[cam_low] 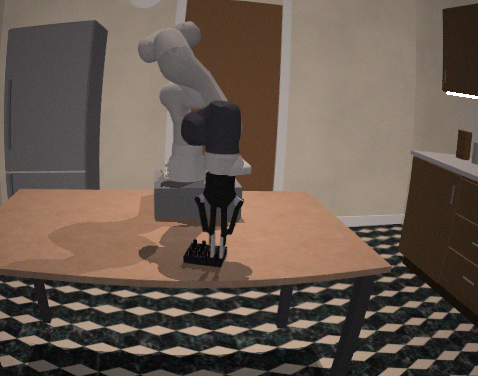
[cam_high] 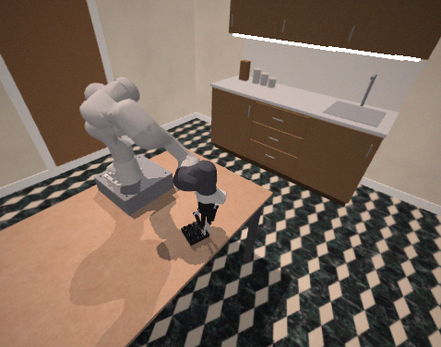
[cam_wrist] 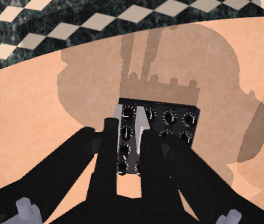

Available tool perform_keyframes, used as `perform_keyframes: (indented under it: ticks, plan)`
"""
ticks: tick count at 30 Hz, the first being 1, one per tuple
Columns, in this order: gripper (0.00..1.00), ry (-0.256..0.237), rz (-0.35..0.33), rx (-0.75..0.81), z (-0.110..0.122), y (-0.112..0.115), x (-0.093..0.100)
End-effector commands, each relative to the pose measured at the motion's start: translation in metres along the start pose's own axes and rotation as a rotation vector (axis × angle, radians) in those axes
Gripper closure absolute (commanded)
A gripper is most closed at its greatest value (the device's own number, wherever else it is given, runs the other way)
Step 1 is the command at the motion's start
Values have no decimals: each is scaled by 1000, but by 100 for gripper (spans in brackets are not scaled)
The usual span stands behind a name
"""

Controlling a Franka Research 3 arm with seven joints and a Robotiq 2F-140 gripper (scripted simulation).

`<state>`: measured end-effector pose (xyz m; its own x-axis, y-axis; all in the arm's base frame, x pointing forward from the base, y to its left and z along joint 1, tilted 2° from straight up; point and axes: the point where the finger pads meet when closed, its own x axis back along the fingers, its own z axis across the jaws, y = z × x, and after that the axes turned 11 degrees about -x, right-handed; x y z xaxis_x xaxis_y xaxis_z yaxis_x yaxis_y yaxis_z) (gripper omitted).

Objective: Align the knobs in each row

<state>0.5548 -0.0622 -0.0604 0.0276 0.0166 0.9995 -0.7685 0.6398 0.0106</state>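
Note:
The black knob box (cam_high: 193,234) (cam_low: 198,257) (cam_wrist: 177,123) stands on the wooden table (cam_high: 82,258) (cam_low: 299,240) near its edge. My gripper (cam_high: 204,226) (cam_low: 217,246) (cam_wrist: 128,115) points straight down onto the box. Its fingers are nearly shut with a narrow gap. In the wrist view they straddle the column of knobs at the left end of the box. I cannot see them pressing on a knob. The knobs' white lines and the printed names are too small to read. The fingers hide part of the second column from the left.
The robot's grey base (cam_high: 133,185) (cam_low: 184,200) stands on the table behind the box. The table edge (cam_wrist: 63,56) runs close beyond the box, with checkered floor below. A counter with drawers (cam_high: 294,134) stands off to the right.

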Motion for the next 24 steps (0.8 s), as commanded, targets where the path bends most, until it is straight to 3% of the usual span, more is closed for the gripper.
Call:
perform_keyframes:
  ticks: [1,2,24]
  plan:
    - [88,-2,3,-4,-1,-1,0]
    - [95,-2,3,-4,-1,-1,0]
    - [95,-2,3,-4,-1,-1,0]
